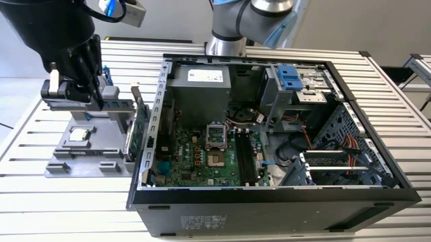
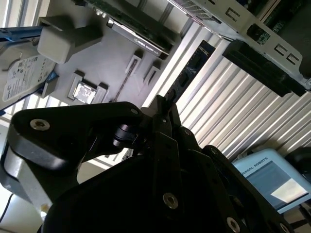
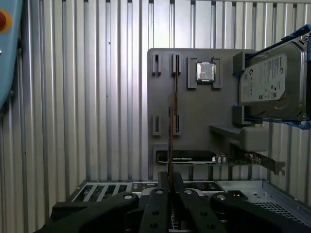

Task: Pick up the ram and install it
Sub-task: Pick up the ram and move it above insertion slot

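My gripper (image 3: 170,188) is shut on the ram (image 3: 171,136), a thin stick seen edge-on in the first wrist view, running out from the fingertips above the grey fixture plate (image 3: 194,107). In the second wrist view the ram (image 2: 188,73) shows as a dark bluish board with chips, sticking out of the gripper (image 2: 163,104). In the exterior view the gripper (image 1: 67,89) hangs over the fixture plate (image 1: 57,162), to the exterior view's left of the open computer case (image 1: 269,209). The long black memory slots (image 1: 244,160) lie on the green motherboard (image 1: 199,164) inside the case.
On the fixture plate sit a processor chip (image 3: 205,71), a silver hard drive (image 3: 267,85) with blue clips, and a green expansion card (image 3: 194,157) with a metal bracket. The case wall (image 1: 145,151) stands between plate and motherboard. The table is ribbed metal (image 1: 40,201).
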Controlling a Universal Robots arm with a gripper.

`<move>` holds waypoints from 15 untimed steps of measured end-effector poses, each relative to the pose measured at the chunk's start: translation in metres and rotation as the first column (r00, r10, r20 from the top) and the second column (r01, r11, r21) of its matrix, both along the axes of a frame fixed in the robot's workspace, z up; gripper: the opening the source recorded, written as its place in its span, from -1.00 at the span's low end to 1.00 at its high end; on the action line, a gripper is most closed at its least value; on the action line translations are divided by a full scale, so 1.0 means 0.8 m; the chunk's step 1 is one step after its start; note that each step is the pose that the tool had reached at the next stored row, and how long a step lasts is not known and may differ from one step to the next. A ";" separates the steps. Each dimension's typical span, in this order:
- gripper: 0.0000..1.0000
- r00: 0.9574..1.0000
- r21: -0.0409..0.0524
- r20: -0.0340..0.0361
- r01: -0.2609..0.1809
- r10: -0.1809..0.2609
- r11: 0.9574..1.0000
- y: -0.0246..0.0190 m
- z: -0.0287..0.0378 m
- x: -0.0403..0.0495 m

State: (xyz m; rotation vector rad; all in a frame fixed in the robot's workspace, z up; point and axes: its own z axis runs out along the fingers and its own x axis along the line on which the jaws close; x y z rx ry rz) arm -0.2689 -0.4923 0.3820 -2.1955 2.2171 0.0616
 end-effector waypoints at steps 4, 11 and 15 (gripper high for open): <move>-1.00 1.000 0.000 0.000 0.000 0.000 1.000 0.0000 0.0000 0.006; -1.00 1.000 0.000 0.000 0.000 0.000 1.000 0.0001 -0.0001 0.015; -1.00 1.000 0.000 0.000 0.000 0.000 1.000 0.0001 0.0000 0.021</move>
